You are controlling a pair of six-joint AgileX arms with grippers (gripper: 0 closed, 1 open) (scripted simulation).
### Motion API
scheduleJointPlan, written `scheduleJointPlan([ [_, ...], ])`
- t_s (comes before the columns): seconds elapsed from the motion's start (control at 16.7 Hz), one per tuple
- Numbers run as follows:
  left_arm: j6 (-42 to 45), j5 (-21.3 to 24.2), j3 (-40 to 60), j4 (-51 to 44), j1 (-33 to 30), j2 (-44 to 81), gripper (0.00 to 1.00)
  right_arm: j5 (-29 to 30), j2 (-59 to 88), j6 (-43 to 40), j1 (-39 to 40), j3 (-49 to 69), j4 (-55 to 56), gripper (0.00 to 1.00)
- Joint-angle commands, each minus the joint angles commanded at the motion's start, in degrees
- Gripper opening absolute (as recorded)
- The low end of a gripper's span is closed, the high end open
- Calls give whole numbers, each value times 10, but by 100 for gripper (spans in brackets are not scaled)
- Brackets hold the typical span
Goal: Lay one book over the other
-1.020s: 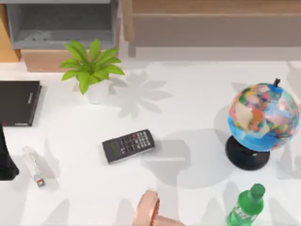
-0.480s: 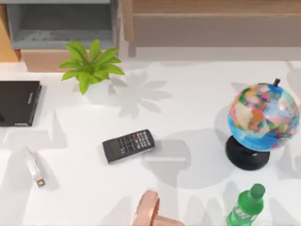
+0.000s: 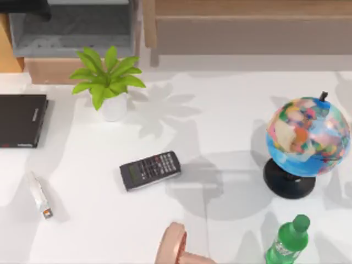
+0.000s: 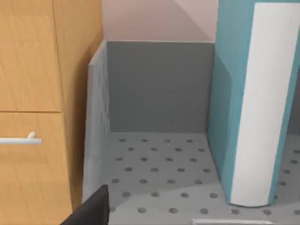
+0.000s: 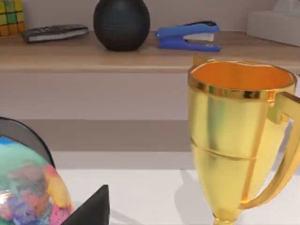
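Two books concern me, and they sit well apart. The black book (image 3: 22,120) lies flat on the white table (image 3: 220,132) at its far left edge, pale lettering along its right and near edges. The teal-blue book (image 4: 251,101) stands upright inside the grey cubby (image 4: 154,89), its white spine toward my left wrist camera, its foot on the dotted grey floor, beside a wooden cabinet (image 4: 40,112) with a pale handle.

My left arm (image 3: 25,7) shows from above as a dark shape at the upper left corner, over the cubby's top; whether that pincer is spread or closed I cannot tell.

My right arm is parked on the right; its wrist camera looks past the globe (image 3: 307,137) and a gold trophy cup (image 5: 236,136) toward a wooden shelf (image 5: 140,54) with a blue stapler (image 5: 190,35). Its pincer's state I cannot tell either.

On the table, the calculator (image 3: 149,170) lies near the middle, the potted plant (image 3: 108,82) behind it, a green bottle (image 3: 289,240) at the near right.
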Motion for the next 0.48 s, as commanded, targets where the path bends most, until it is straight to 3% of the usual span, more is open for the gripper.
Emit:
scheduleJointPlan([
  [0.24,-1,-19,132,65,-23,214,100,0,0,0,0,0,0,100],
  [0.48,-1,-34,224,115,-40,336,100,0,0,0,0,0,0,100],
])
